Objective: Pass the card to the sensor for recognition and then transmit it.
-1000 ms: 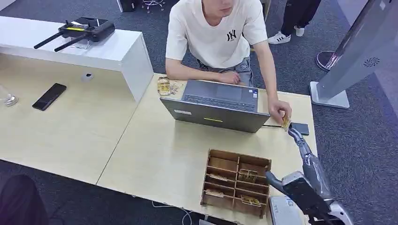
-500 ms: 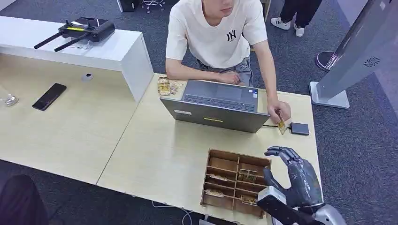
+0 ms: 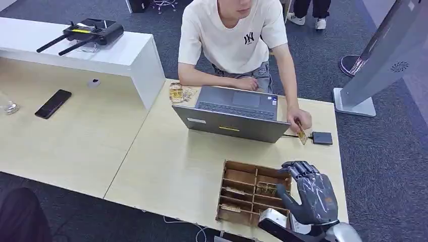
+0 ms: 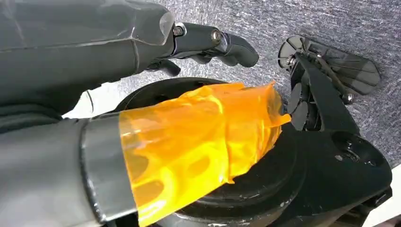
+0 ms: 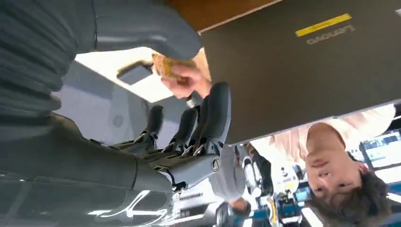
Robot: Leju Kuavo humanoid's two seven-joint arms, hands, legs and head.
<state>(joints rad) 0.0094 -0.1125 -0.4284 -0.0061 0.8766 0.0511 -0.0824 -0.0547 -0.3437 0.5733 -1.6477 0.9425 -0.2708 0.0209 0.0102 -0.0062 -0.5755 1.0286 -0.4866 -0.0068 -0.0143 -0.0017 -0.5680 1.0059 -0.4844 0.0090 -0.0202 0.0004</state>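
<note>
The card (image 3: 302, 134) is in the person's hand (image 3: 300, 120), pinched just beside the small dark sensor (image 3: 322, 138) at the laptop (image 3: 232, 117), so the handover step looks done. The right hand (image 3: 307, 190) holds nothing, fingers loosely apart, above the wooden organizer (image 3: 254, 195) on the table (image 3: 171, 171). The left hand (image 4: 203, 42) hangs near the floor (fingers appear curled, empty). Next likely calls for reaching into a compartment for another card, thumb and fingers aligned over its edge.
</note>
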